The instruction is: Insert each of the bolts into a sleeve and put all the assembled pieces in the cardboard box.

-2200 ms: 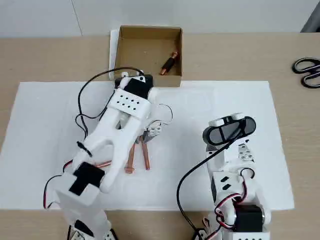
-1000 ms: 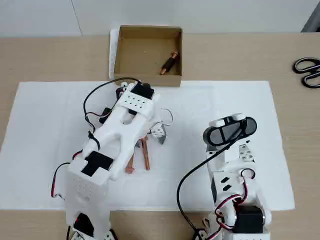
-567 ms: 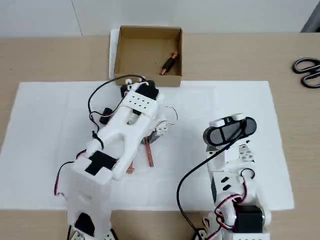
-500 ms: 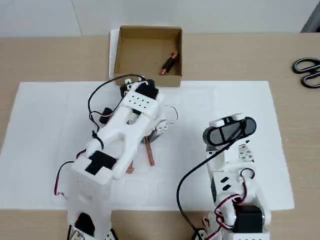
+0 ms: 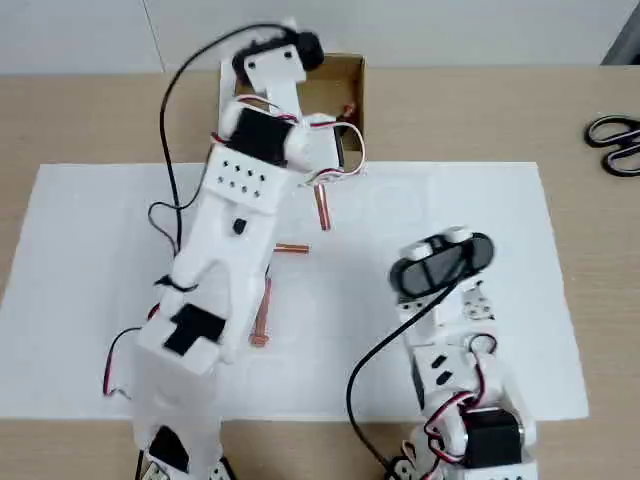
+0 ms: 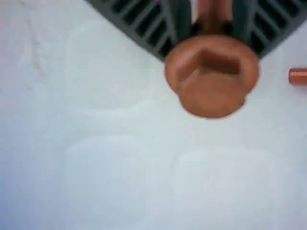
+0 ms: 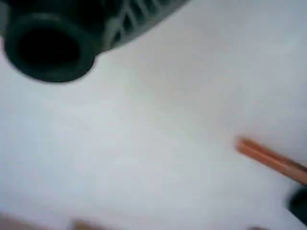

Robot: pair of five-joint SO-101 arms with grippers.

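Right now the left gripper (image 5: 322,192) is pinching a copper bolt (image 5: 323,212), whose head sticks out past the ribbed fingertips (image 6: 144,19) above the white sheet (image 5: 480,200). Just beyond this gripper sits the cardboard box (image 5: 240,100), with an assembled piece (image 5: 347,110) against its wall. Behind the gripper, back toward its arm, a shorter copper piece (image 5: 291,248) and a loose bolt (image 5: 262,312) lie on the sheet. Well off to the side, the right gripper (image 7: 72,28) clamps a black sleeve (image 7: 48,48).

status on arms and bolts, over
Left gripper shut on copper-coloured metal bolt above white sheet. Right gripper shut on black tubular sleeve. Second copper bolt loose on sheet.
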